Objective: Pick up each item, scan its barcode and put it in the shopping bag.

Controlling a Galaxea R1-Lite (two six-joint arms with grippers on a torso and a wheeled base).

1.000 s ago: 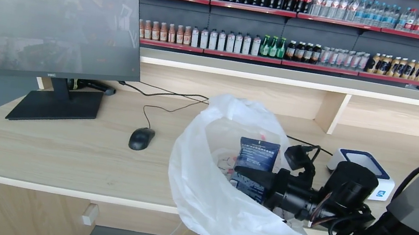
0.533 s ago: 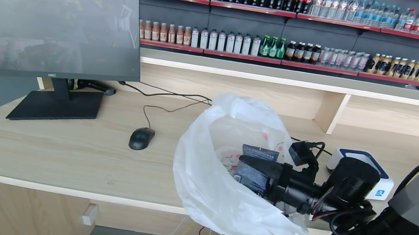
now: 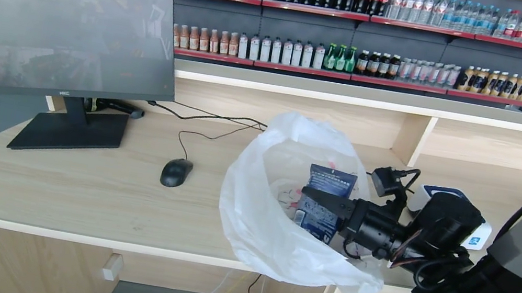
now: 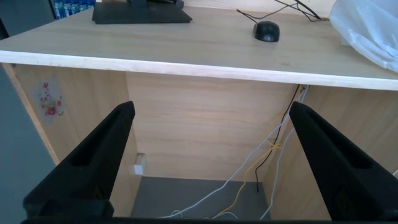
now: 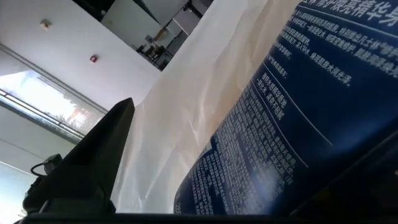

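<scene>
Blue skincare tube (image 3: 325, 200) stands upright in the mouth of the white shopping bag (image 3: 267, 237), between the open fingers of the right gripper (image 3: 316, 202), which comes in from the bag's right side. The bag sits at the near edge of the wooden counter (image 3: 47, 185), with its lower folds slumping over that edge.

Nearest of all, low down in front of the counter, the left gripper (image 4: 208, 168) hangs with its fingers spread wide and nothing between them, and loose cables (image 4: 264, 165) dangle in the recess beyond it.

Further back on the counter a black mouse (image 3: 176, 172) lies to the left of the bag, and a white-and-blue barcode scanner (image 3: 478, 237) sits behind the right arm. A dark monitor (image 3: 58, 27) stands at the far left. Shelves of bottled drinks (image 3: 366, 26) line the back wall.
</scene>
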